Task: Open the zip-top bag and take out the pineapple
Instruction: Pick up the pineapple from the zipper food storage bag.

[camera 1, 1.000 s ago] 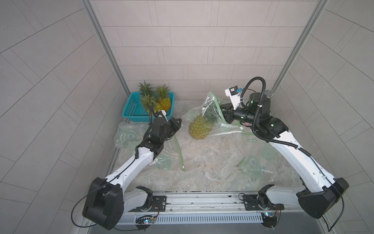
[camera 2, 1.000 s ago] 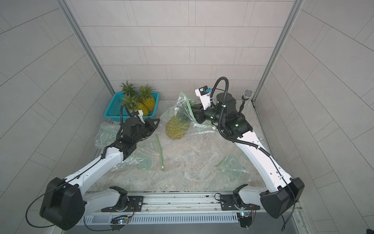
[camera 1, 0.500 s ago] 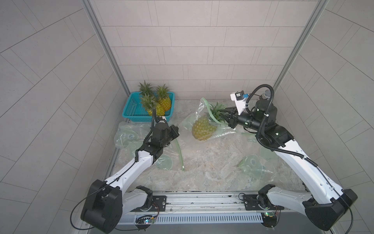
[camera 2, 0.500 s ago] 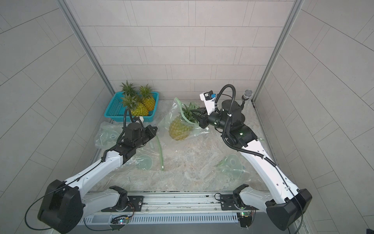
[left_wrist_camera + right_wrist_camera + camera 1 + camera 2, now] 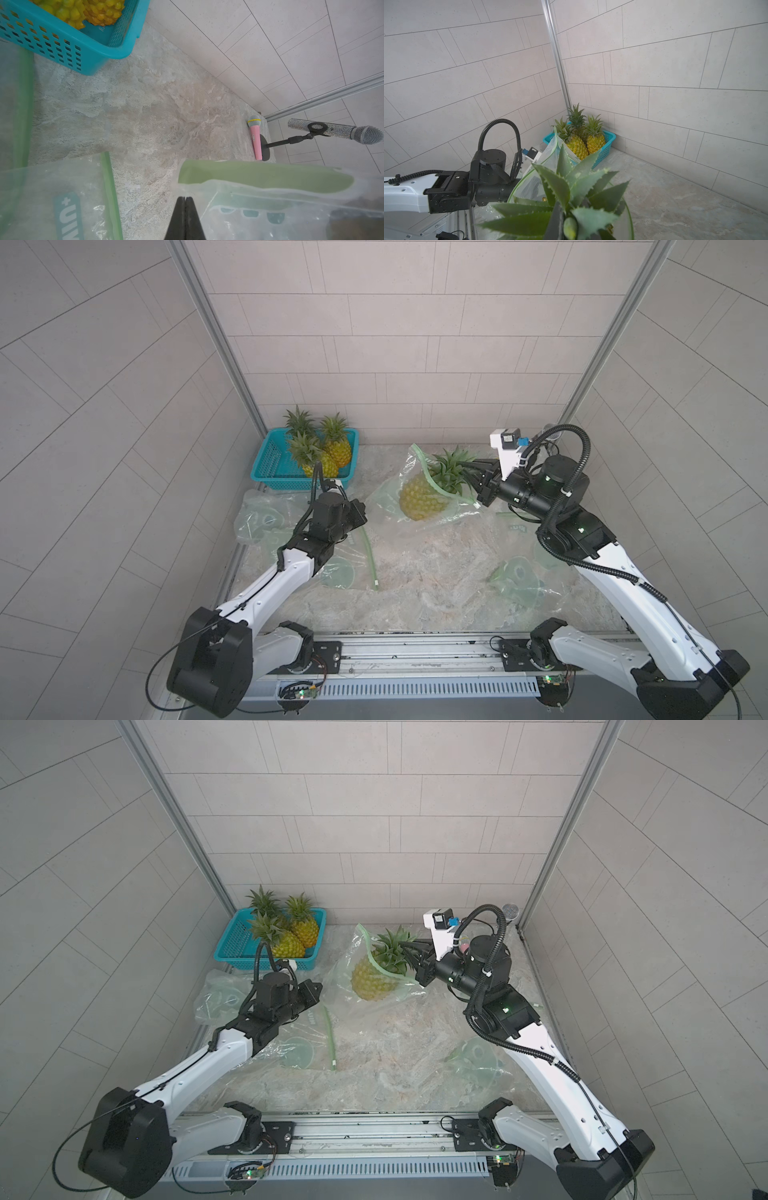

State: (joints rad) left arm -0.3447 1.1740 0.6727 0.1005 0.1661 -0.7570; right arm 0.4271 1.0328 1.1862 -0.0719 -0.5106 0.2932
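The pineapple lies at the back middle, its yellow body inside the clear zip-top bag. Its green crown sticks out through the bag's open green-rimmed mouth. My right gripper is shut on the crown leaves. My left gripper is shut with nothing in it, its tips just off the bag's corner.
A turquoise basket with several pineapples stands at the back left. Empty clear bags lie at the left and front right. A pink microphone and a silver one on a stand occupy the back right corner.
My right arm has drawn back to the right with the crown in its grip, dragging pineapple and bag slightly right. My left gripper has moved a little down and away from the bag.
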